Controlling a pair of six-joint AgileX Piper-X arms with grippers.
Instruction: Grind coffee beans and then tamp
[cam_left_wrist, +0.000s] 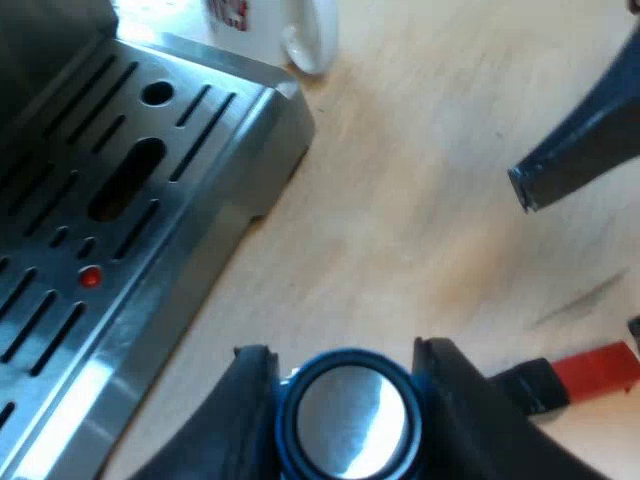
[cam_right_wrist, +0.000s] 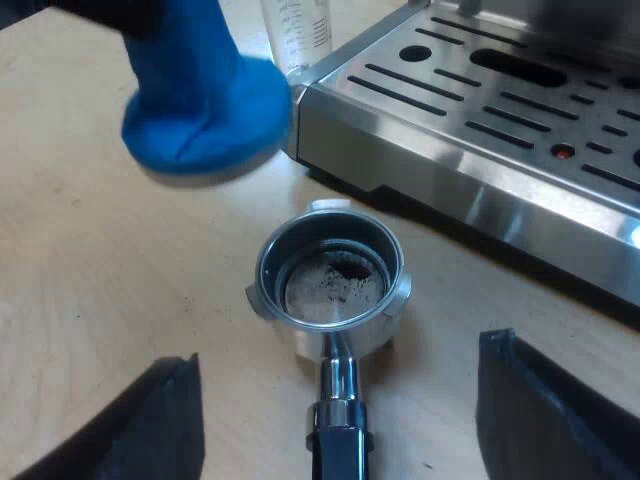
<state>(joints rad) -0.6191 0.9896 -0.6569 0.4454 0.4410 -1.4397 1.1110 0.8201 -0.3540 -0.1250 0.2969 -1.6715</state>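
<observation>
The left gripper (cam_left_wrist: 343, 362) is clamped on the blue tamper (cam_right_wrist: 205, 110), one finger on each side of it. The tamper hangs above the table (cam_right_wrist: 90, 280), off to one side of the metal holder (cam_right_wrist: 330, 280) and close to the measuring glass (cam_right_wrist: 296, 35) at the edge of the espresso machine (cam_right_wrist: 480, 130). The holder lies loose on the table just in front of the machine's slotted tray, its handle (cam_right_wrist: 340, 445) running back between the right gripper's fingers. The right gripper (cam_right_wrist: 340, 365) is wide apart and touches nothing. This looks like the main risk: with nothing bracing the handle, a press from the tamper could make the holder tip or skid. If the tamper comes down before it is centred, it may land on the rim instead of seating inside the basket. Swinging across to the basket, it could clip the measuring glass. The basket holds only a scatter of dark grounds over bare metal, so tamping now would probably pack almost nothing, and the grinding step appears not to have been properly done.
</observation>
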